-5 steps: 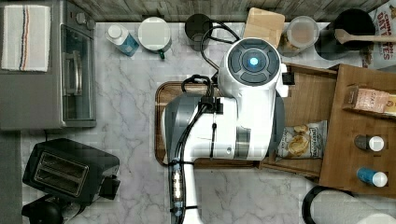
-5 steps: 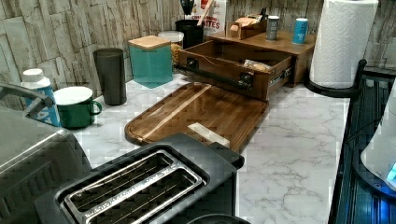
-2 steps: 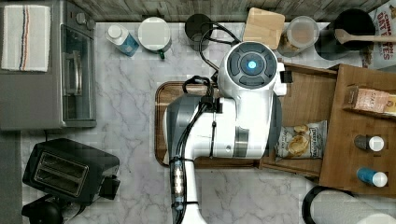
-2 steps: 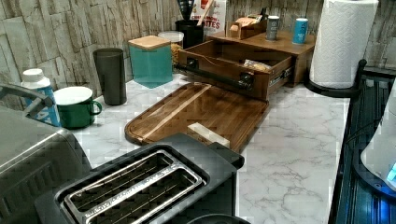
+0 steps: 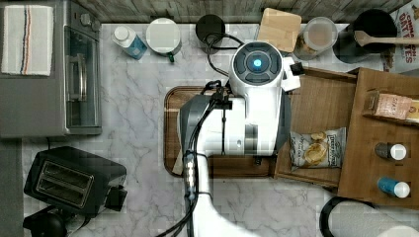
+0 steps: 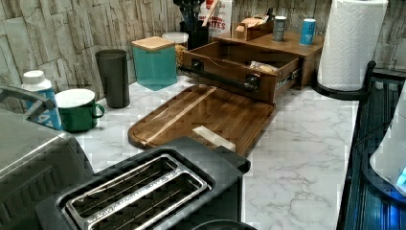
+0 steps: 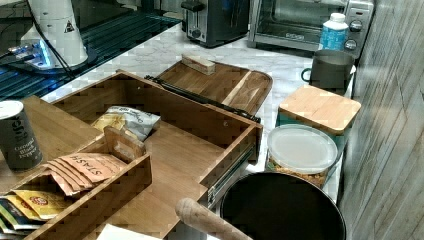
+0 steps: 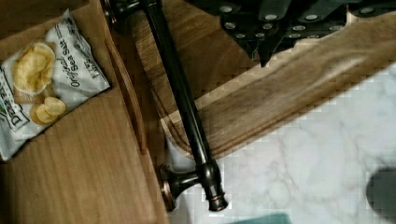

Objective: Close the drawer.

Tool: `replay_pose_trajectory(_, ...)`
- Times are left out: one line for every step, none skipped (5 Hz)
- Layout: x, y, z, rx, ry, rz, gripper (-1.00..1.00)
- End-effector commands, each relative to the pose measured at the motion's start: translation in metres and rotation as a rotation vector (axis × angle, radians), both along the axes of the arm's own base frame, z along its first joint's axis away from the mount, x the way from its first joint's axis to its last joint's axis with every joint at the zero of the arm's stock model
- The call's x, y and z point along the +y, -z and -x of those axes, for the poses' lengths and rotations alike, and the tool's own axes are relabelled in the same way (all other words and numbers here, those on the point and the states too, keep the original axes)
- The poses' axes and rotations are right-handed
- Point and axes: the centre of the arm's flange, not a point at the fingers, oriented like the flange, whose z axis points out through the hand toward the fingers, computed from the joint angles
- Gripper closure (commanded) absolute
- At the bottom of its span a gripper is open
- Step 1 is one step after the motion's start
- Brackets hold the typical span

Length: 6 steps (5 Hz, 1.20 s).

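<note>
Over the tabletop, top view: the white robot arm (image 5: 247,128) hangs over the flat dark wooden tray with rounded corners (image 5: 170,128) and hides the front edge of the shallow medium-brown wooden drawer (image 5: 321,103). The drawer is pulled out toward the top view's left from the brown wooden cabinet (image 5: 370,177), with a white bag of chips (image 5: 316,148) inside.
Left view: the open drawer (image 6: 230,60) shows its front panel and the long dark metal bar handle (image 6: 218,79), which runs along the front, just behind the tray (image 6: 206,115). A small pale wooden block (image 6: 213,138) lies on the tray.
Right view: the drawer (image 7: 175,150) stands wide open on the white marble tabletop (image 7: 150,50); its front faces the tray (image 7: 225,82).
Wrist view: the handle (image 8: 180,100) crosses the picture lengthwise, and the black claw (image 8: 280,18) is above the tray side of it, close to the bar. The drawer floor and the chips (image 8: 39,79) lie beyond the handle.
Claw state: it is nearly closed.
Judgement: the push should go square to the handle's long axis, toward the cabinet.
</note>
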Motion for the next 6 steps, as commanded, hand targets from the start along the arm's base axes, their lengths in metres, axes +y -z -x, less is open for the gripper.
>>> replay_pose_trajectory(0.014,0.060,-0.016,-0.032,-0.268,0.092,1.00)
replay_pose_trajectory(0.012,0.074,-0.023,-0.020,-0.282,0.111,1.00)
replay_pose_trajectory(-0.001,0.093,-0.024,-0.022,-0.308,0.131,1.00)
replay_pose_trajectory(-0.013,0.107,-0.023,-0.017,-0.315,0.120,1.00)
replay_pose_trajectory(-0.022,0.122,-0.021,-0.019,-0.301,0.115,1.00)
replay_pose_trajectory(-0.033,0.131,-0.022,0.017,-0.276,0.069,1.00)
